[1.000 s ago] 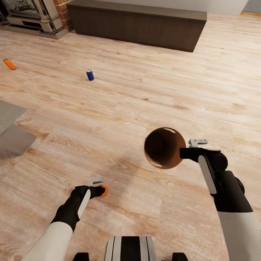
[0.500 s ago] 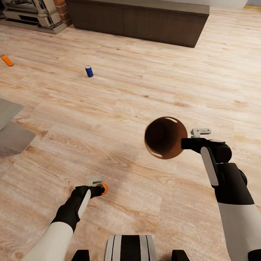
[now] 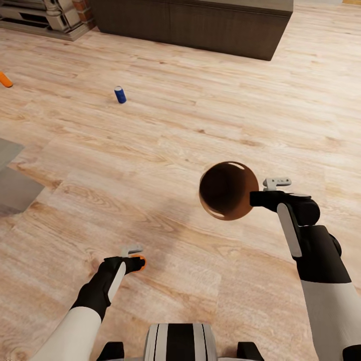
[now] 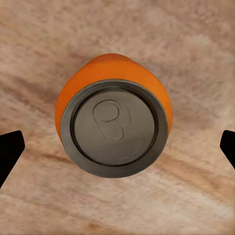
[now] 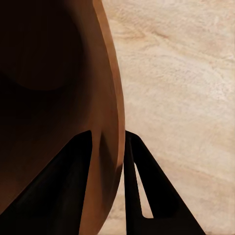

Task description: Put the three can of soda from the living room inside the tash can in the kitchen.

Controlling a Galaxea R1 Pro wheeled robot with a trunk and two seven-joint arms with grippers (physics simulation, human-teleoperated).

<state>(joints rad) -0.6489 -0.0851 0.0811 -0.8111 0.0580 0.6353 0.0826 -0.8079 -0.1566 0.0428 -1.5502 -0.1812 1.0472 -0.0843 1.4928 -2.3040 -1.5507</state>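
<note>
An orange can of soda (image 4: 113, 126) stands upright on the wood floor, dark grey top towards the camera. My left gripper (image 4: 117, 147) hangs open right above it, with the dark fingertips (image 4: 9, 152) wide apart on either side and not touching. In the head view the same can (image 3: 141, 262) peeks out beside the left gripper (image 3: 132, 254). My right gripper (image 3: 261, 192) is shut on the rim of the copper-brown tash can (image 3: 226, 190), held above the floor with its mouth facing me. The rim wall (image 5: 110, 122) sits between the fingers. A blue can (image 3: 120, 94) stands far ahead on the left, and another orange can (image 3: 4, 79) stands at the left edge.
A long dark brown low cabinet (image 3: 190, 22) runs along the far wall. The fireplace base (image 3: 45, 15) is at the far left. A grey low surface (image 3: 12, 180) juts in at the left edge. Open plank floor lies between me and the far cans.
The whole view has shifted, so the far cans and cabinet sit higher in the picture. My right gripper has lifted the tash can a little. The left gripper has sunk closer over the orange can.
</note>
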